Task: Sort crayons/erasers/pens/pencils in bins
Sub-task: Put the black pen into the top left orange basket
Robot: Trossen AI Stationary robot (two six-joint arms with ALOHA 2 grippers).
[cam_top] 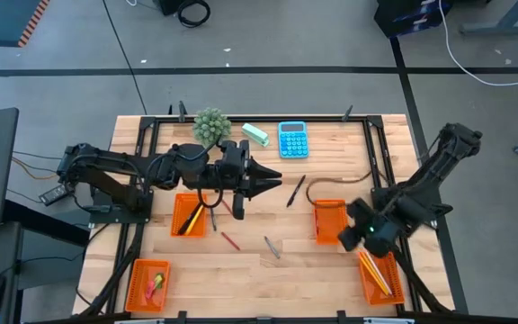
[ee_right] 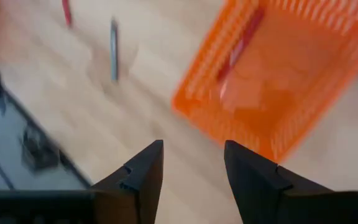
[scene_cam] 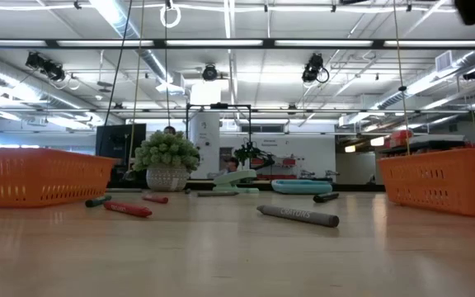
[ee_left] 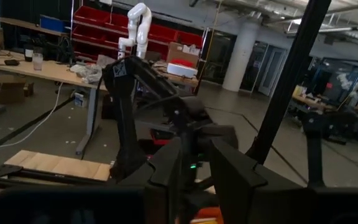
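1. Four orange bins (cam_top: 329, 221) sit on your table (cam_top: 250, 270): one at the left holds pencils (cam_top: 192, 219), one near the front left holds erasers (cam_top: 156, 284), one at the front right holds long sticks, and the one at mid-right is the one your right wrist view looks down into.
2. Your right gripper (ee_right: 191, 163) hangs with its fingers apart and nothing between them, just beside that mid-right bin. A red stick lies inside, so I judge a drop has been made there.
3. Your left gripper (cam_top: 261, 176) sits raised over the middle of the table, pointing toward a black pen (cam_top: 294, 192); I cannot tell whether its narrow gap holds anything.
4. The high view shows a red crayon (cam_top: 230, 240) and a grey stick (cam_top: 272, 246) loose between the bins.
5. The low view also shows their lie: both flat on the wood, well apart.
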